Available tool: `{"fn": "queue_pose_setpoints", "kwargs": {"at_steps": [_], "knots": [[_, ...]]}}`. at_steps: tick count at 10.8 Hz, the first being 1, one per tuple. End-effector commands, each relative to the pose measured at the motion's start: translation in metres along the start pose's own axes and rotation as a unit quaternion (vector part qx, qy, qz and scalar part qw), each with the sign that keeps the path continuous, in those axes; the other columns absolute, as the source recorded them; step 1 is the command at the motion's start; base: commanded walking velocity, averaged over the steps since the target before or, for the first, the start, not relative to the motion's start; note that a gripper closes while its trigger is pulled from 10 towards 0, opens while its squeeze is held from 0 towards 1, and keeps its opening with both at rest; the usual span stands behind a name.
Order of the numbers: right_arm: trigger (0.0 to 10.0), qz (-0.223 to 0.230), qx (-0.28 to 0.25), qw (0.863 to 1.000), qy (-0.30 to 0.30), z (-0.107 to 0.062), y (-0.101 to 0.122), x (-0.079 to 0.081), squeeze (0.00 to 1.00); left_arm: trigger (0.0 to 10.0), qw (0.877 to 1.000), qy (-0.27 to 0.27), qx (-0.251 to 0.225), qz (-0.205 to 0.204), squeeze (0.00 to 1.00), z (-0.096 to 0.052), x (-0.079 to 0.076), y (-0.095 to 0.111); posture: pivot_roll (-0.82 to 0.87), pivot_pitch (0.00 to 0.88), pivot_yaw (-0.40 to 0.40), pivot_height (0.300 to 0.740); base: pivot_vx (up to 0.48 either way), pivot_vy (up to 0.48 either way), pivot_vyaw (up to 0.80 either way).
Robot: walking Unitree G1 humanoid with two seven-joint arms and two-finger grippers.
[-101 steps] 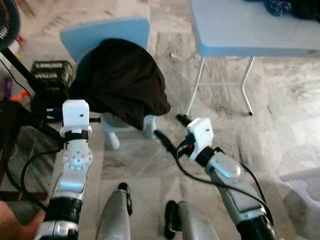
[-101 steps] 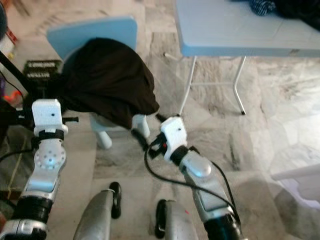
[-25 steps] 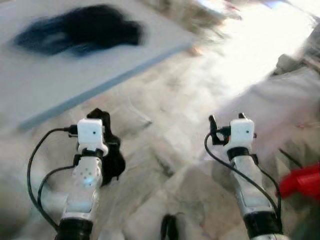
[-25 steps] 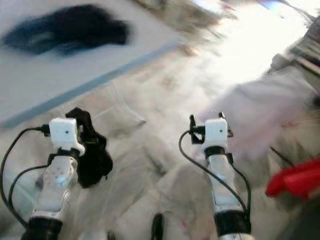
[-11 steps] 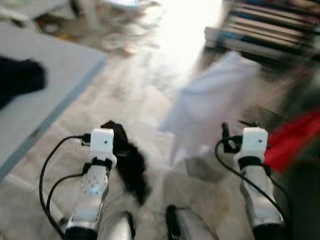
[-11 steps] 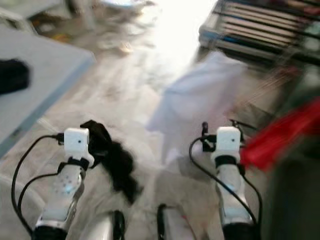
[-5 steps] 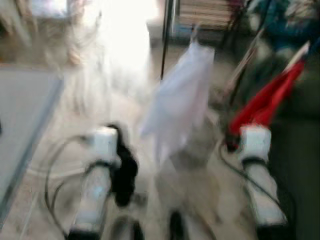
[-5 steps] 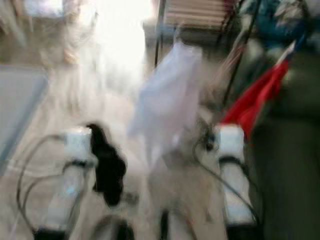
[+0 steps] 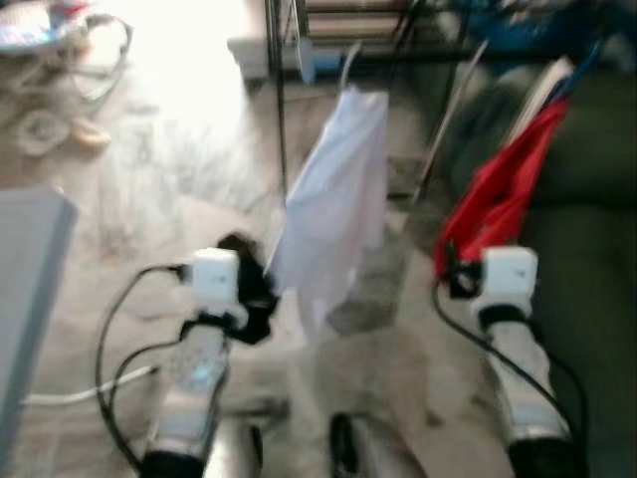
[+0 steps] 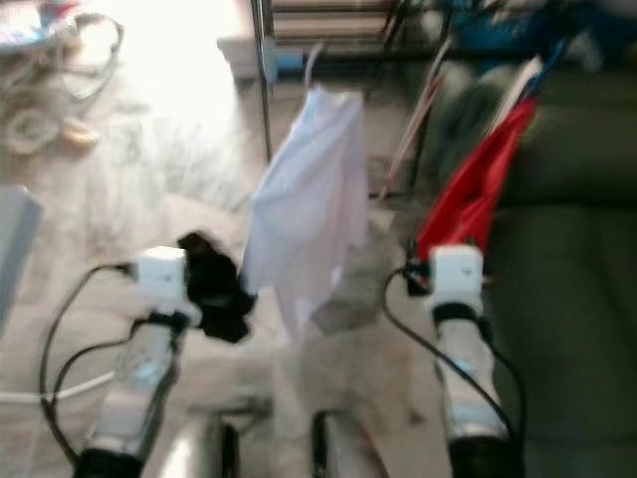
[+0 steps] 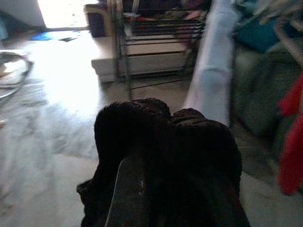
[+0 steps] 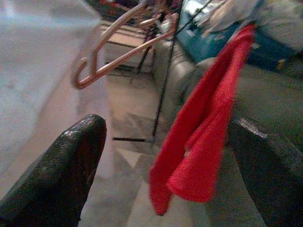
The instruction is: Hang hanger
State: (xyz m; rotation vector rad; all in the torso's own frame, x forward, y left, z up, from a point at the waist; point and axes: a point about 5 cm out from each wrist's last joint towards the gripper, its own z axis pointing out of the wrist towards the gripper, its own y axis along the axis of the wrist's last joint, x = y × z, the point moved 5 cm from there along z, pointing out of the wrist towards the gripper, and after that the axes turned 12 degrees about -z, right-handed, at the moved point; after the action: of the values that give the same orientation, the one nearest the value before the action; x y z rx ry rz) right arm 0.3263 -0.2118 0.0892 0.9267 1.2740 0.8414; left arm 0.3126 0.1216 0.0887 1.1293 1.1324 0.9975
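Marble floor (image 9: 169, 179), blurred. Left gripper (image 9: 244, 284) clamped on black garment (image 11: 165, 156). Right gripper (image 12: 165, 156) spread wide, empty; pink hanger (image 12: 120, 45) ahead, between white cloth (image 9: 333, 214) and red cloth (image 12: 206, 127).

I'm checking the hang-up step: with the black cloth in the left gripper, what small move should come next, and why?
Probably one short step toward the metal clothes rack. The left gripper is shut on the dark black garment, held low, in front of the hanging white shirt and red cloth. The right gripper is open, facing the pink hangers.
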Motion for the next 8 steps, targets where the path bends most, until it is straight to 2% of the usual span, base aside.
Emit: {"fn": "queue_pose_setpoints", "kwargs": {"at_steps": [1, 3, 8], "knots": [[10.0, 0.003, 0.006, 1.0, 0.003, -0.001, -0.002, 0.003, 0.0, 10.0, 1.0, 0.006, -0.003, 0.003, 0.0, -0.004, 0.007, 0.002, 0.02, 0.183, -0.03, 0.74, 0.292, 0.379, 0.0], [10.0, -0.011, -0.003, 1.0, 0.005, 0.0, 0.001, 0.002, 0.0, 10.0, 1.0, -0.001, -0.006, 0.007, 0.0, -0.003, 0.006, 0.003, 0.02, 0.184, -0.031, 0.74, 0.324, 0.353, 0.0], [10.0, -0.018, -0.004, 1.0, 0.0, 0.0, 0.001, -0.003, 0.0, 10.0, 0.999, -0.03, -0.004, 0.016, 0.0, -0.003, -0.007, 0.0, 0.0, 0.186, -0.034, 0.74, 0.462, 0.0, 0.0]]}}
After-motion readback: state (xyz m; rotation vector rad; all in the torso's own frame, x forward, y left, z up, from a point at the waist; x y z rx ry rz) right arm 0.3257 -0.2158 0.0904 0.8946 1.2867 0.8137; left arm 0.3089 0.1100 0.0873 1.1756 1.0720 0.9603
